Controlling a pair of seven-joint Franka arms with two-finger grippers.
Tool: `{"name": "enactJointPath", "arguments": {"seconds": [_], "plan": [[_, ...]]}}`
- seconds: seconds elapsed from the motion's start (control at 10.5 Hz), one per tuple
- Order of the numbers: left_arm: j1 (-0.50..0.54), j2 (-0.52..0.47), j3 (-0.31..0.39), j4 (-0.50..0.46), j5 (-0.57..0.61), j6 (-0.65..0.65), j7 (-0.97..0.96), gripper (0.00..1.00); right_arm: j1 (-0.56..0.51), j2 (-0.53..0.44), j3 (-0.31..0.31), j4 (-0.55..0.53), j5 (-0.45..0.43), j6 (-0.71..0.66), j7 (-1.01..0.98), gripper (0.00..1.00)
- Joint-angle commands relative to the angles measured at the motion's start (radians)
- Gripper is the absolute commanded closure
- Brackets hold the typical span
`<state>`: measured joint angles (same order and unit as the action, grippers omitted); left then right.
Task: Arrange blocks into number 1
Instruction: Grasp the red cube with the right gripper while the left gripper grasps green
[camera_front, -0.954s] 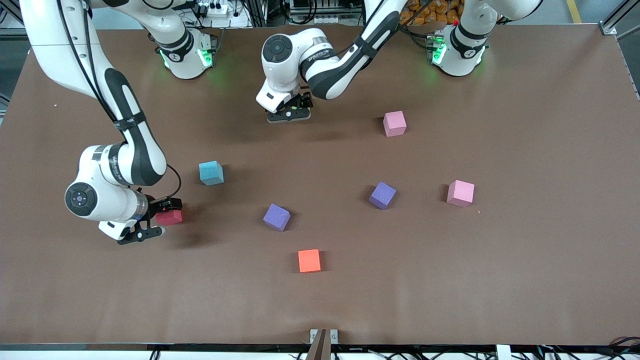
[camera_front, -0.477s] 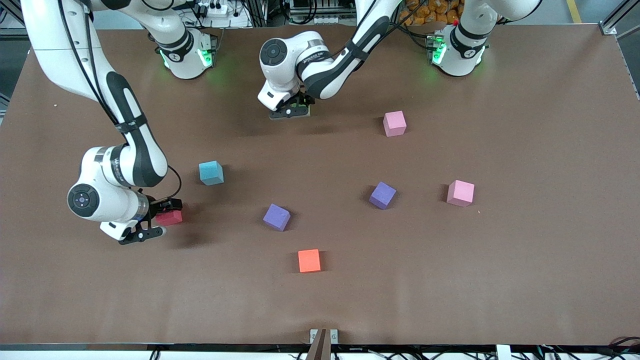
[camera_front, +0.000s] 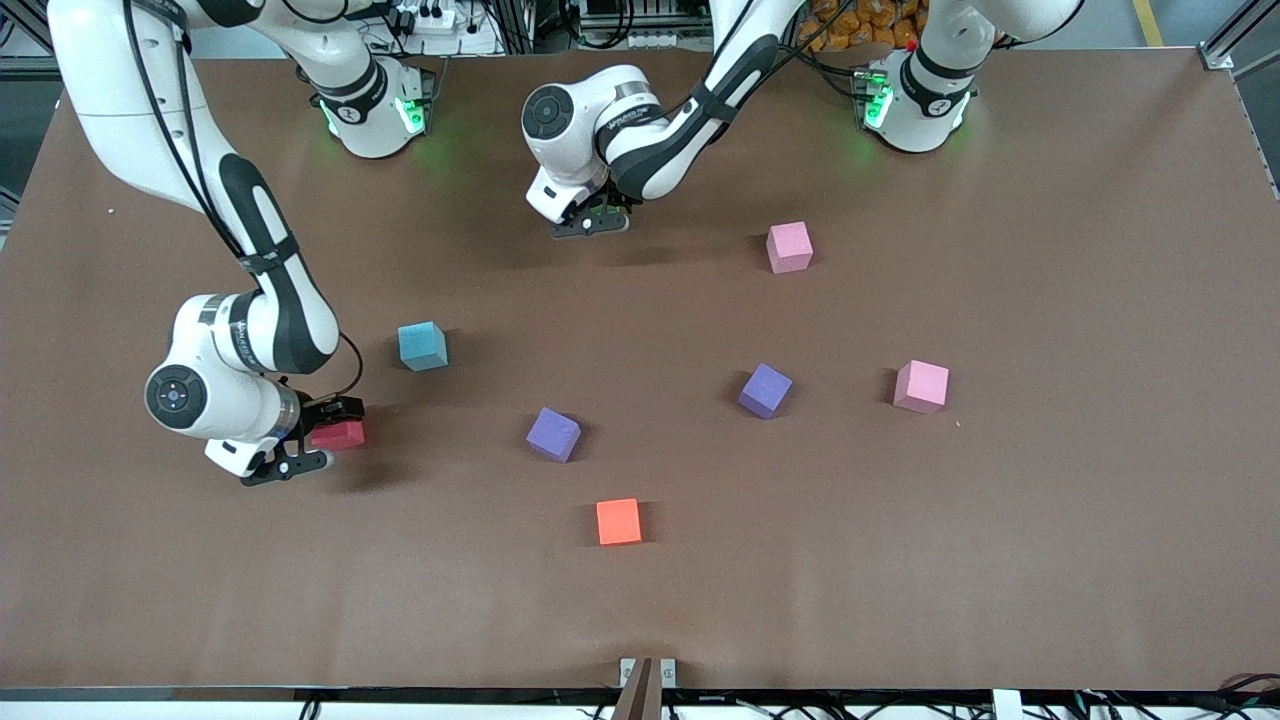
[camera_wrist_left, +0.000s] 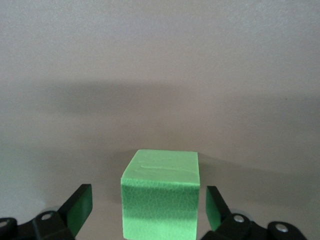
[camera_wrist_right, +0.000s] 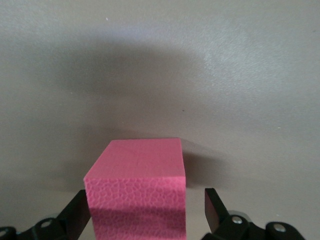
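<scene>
I see the left gripper (camera_wrist_left: 145, 212) with its jaws spread wide around a small matte green foam cube (camera_wrist_left: 161, 194); the cube sits between the two black fingers (camera_wrist_left: 79, 209) with a gap on each side, so nothing is clamped. From the front view this left gripper (camera_front: 592, 222) is low at the table, toward the robots' bases, and the green cube is hidden under the hand there.

My right gripper (camera_wrist_right: 145, 212) is open as well, its fingers (camera_wrist_right: 214, 208) straddling a small matte red foam cube (camera_wrist_right: 136, 190), which looks pinkish in the right wrist view. One finger lies just beside the cube's face, and I cannot tell whether it touches; the other finger stands clear. In the front view the right gripper (camera_front: 318, 437) is low at the right arm's end of the table, with the red cube (camera_front: 338, 434) resting on the table between its fingers.

Outward from the right gripper's fingers, the light blue foam cube (camera_front: 422, 345) is the closest block, farther from the front camera than the red one. Next comes a purple foam cube (camera_front: 553, 434), then the orange foam cube (camera_front: 618, 521), nearest of all to the front camera. A second purple foam cube (camera_front: 765, 390) lies toward the left arm's end, with a pink foam cube (camera_front: 921, 386) beside it, well apart. The other pink foam cube (camera_front: 789, 247) is the block nearest the left gripper's fingers. All stand apart on the brown table (camera_front: 1050, 520).
</scene>
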<state>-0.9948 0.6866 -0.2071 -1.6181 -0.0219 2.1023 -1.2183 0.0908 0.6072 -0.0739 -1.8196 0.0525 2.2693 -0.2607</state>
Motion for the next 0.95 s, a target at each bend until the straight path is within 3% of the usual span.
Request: {"name": "enactJointPath", "arguments": {"seconds": [0.0, 0.1, 0.19, 0.29, 0.38, 0.86], "plan": [[-0.021, 0.013, 0.006, -0.005, -0.013, 0.021, 0.000, 0.00, 0.006, -0.003, -0.004, -0.009, 0.003, 0.012, -0.012, 0.10], [-0.022, 0.019, 0.006, -0.003, -0.012, 0.033, -0.001, 0.00, 0.009, -0.003, -0.006, -0.009, 0.003, 0.012, -0.009, 0.33], [-0.031, 0.024, 0.008, -0.003, -0.012, 0.056, -0.009, 0.00, 0.010, -0.003, -0.007, -0.007, 0.006, 0.010, 0.000, 0.47], [-0.042, 0.031, 0.008, -0.003, -0.007, 0.065, -0.016, 0.30, 0.013, -0.004, -0.012, -0.006, 0.015, 0.010, 0.001, 0.50], [-0.042, 0.031, 0.008, -0.005, -0.006, 0.071, -0.023, 0.99, 0.018, -0.010, -0.015, -0.004, 0.017, 0.010, 0.003, 0.50], [-0.028, 0.010, 0.009, -0.005, 0.051, 0.073, 0.009, 1.00, 0.023, -0.096, -0.018, -0.007, 0.017, 0.004, 0.104, 0.50]]}}
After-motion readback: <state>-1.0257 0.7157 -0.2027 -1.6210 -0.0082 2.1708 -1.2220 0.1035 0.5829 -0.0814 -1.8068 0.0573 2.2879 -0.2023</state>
